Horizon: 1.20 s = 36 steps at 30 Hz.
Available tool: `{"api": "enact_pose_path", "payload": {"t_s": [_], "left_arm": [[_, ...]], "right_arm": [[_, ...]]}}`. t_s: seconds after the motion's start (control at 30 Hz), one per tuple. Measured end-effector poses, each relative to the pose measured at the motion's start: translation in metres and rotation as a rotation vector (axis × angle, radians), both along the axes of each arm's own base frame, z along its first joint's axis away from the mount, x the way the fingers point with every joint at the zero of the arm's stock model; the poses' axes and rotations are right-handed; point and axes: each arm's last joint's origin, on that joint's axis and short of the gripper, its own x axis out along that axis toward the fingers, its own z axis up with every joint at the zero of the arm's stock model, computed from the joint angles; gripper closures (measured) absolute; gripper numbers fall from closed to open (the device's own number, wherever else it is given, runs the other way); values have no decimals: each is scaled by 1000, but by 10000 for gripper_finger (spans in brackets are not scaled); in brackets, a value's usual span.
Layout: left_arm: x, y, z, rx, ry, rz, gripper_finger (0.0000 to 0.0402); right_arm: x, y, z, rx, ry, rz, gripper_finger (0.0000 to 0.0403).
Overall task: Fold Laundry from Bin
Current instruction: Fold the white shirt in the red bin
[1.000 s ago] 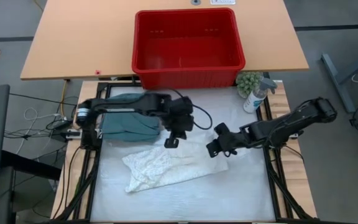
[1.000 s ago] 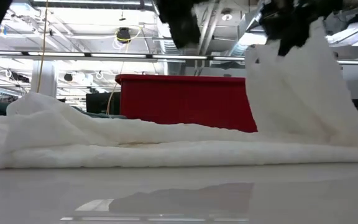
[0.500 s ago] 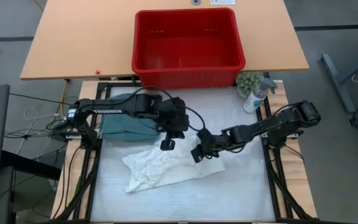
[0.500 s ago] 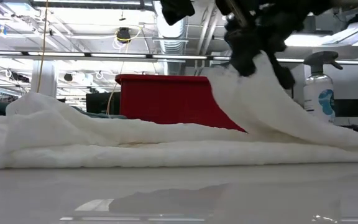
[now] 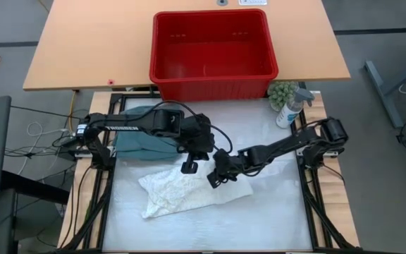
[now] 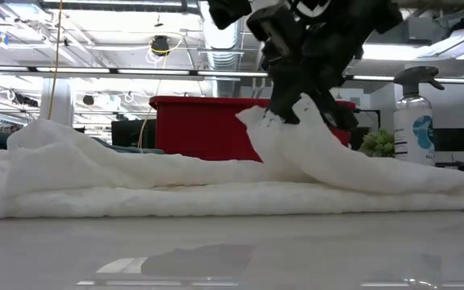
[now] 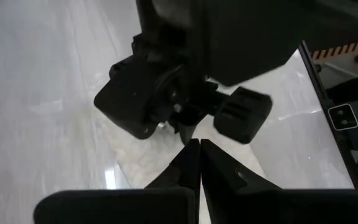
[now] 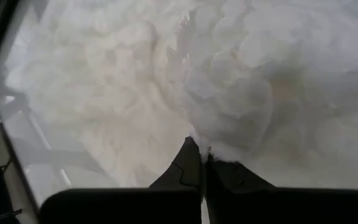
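Right gripper (image 5: 215,178) fingers pinched on white garment's (image 5: 182,190) lifted edge; left gripper (image 5: 188,166) fingers closed, empty.

Bright, even overhead light fills the scene. Ceiling strip lights (image 6: 119,74) glow behind the red bin (image 6: 208,127) in the low view, and the glossy table (image 6: 232,250) below it mirrors them as pale glare. The left wrist view's dark arm housing (image 7: 166,99) is blurred.

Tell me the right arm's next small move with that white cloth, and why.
Probably carry on across and lower the edge flat. The right gripper is shut on the white cloth's edge, lifted over the rest, so the fold looks half done. The left gripper hovers shut, holding nothing.
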Motion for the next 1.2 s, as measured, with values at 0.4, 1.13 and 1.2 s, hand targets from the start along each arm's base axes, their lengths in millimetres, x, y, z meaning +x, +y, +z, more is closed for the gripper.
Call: {"api": "enact_pose_path", "payload": {"t_s": [0.4,1.13,1.2], "left_arm": [[0,0,0,-1,-2,1,401],[-16,-3,20,-36,-38,35,401],[-20,-3,25,-24,-52,58,401]], "right_arm": [[5,-2,-3,-39,-30,52,350],[-6,-7,36,-42,-153,70,148],[-13,-8,44,-57,-148,78,148]]}}
